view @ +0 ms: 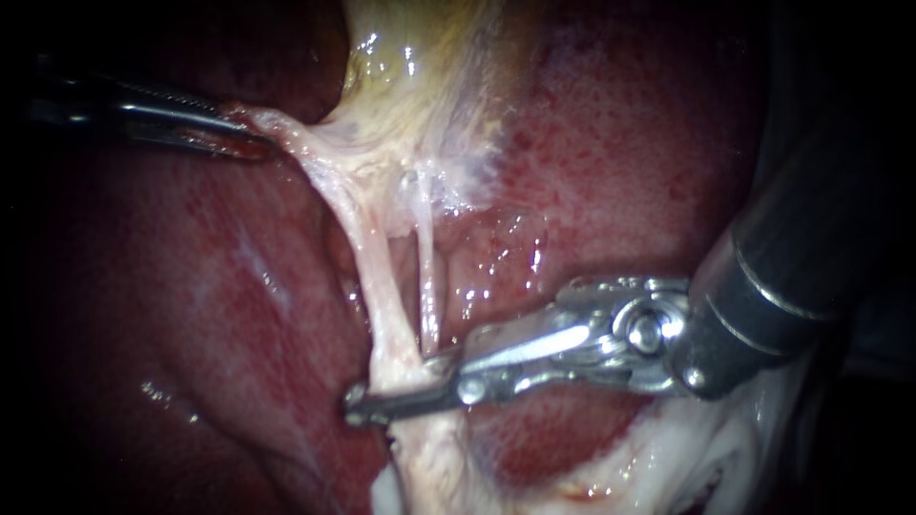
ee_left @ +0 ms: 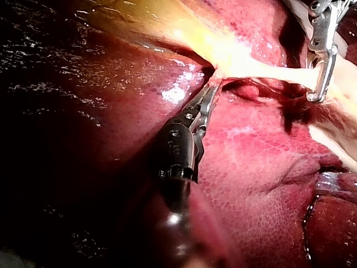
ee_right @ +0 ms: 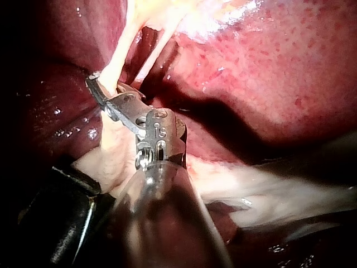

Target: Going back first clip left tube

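a: right instrument [view: 396,389] first. where does it sit?
b: tip laid across the left tube [view: 377,286], low down, near where the tube runs into the white tissue [view: 429,467]. the tip lies over the tube and its end shows past the left edge, but whether it is parted or clamped on the tube i cannot tell. no clip shows clear of the metal.
a: so the step is backing off that tube.
b: i judge so. to do it well, be sure the tip has let go before any pull. then draw straight back along the shaft's own line, never sideways. a sideways drag would tug the tube and rake anything seated on it.
a: neighbours?
b: right tube [view: 426,286], thinner, just beside the left one on the shaft's side. its lower end is close to the way out, so go slowly there.
a: left instrument [view: 239,133]?
b: jaws closed on the pale tissue [view: 315,157], drawing it leftward. both tubes stand taut. hold that tension even, with no extra pull.
a: beyond?
b: liver [view: 620,143] all round, wet and red. keep the tip off it.
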You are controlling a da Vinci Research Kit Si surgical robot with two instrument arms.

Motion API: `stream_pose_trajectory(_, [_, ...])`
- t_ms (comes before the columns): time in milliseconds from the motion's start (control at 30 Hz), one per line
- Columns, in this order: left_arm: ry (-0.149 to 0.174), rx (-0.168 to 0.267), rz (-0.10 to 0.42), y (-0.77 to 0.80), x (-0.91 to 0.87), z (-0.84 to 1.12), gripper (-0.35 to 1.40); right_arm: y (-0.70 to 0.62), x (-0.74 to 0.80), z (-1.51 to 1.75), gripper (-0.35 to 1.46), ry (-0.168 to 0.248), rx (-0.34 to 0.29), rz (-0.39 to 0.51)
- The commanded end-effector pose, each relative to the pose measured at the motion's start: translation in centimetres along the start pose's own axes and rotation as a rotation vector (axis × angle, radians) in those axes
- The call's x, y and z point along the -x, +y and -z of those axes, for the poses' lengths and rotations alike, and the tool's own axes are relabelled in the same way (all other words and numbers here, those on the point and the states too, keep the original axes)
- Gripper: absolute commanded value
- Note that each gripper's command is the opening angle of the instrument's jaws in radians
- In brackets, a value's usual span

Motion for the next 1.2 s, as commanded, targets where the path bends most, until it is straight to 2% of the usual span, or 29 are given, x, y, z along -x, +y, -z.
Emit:
stream_pose_trajectory(33, [0.000, 0.000, 0.000, 0.01, -0.01, 0.01, -0.35, 0.00, 0.00, 0.00, -0.35, 0.000, 0.000, 0.000])
stream_pose_trajectory(133, [0.000, 0.000, 0.000, 0.01, -0.01, 0.01, -0.35, 0.03, 0.01, -0.03, -0.30, 0.001, 0.002, 0.001])
stream_pose_trajectory(267, [0.000, 0.000, 0.000, 0.01, -0.01, 0.01, -0.35, 0.17, 0.12, -0.11, 0.19, -0.001, 0.008, 0.022])
stream_pose_trajectory(333, [0.000, 0.000, 0.000, 0.01, -0.01, 0.01, -0.35, 0.29, 0.17, -0.17, 0.35, 0.000, 0.016, 0.097])
stream_pose_trajectory(400, [0.000, 0.000, 0.000, 0.01, -0.01, 0.01, -0.35, 0.41, 0.18, -0.19, 0.44, 0.015, 0.038, 0.139])
stream_pose_trajectory(467, [0.000, 0.000, 0.000, 0.01, -0.01, 0.01, -0.35, 0.50, 0.18, -0.17, 0.48, 0.050, 0.090, 0.203])
stream_pose_trajectory(567, [0.000, 0.000, 0.000, 0.01, 0.00, 0.01, -0.35, 0.55, 0.18, -0.10, 0.49, 0.083, 0.146, 0.255])
stream_pose_trajectory(667, [0.000, 0.000, 0.000, 0.01, 0.00, 0.02, -0.35, 0.54, 0.21, 0.02, 0.49, 0.097, 0.181, 0.314])
stream_pose_trajectory(800, [0.000, 0.001, 0.000, 0.01, 0.00, 0.03, -0.35, 0.44, 0.22, 0.24, 0.50, 0.107, 0.218, 0.397])
stream_pose_trajectory(1033, [0.000, 0.001, 0.000, 0.01, 0.00, 0.03, -0.35, 0.27, 0.30, 0.79, 0.50, 0.097, 0.254, 0.575])
stream_pose_trajectory(1200, [0.000, 0.001, 0.000, 0.01, 0.00, 0.03, -0.35, 0.18, 0.35, 1.17, 0.50, 0.092, 0.277, 0.655])
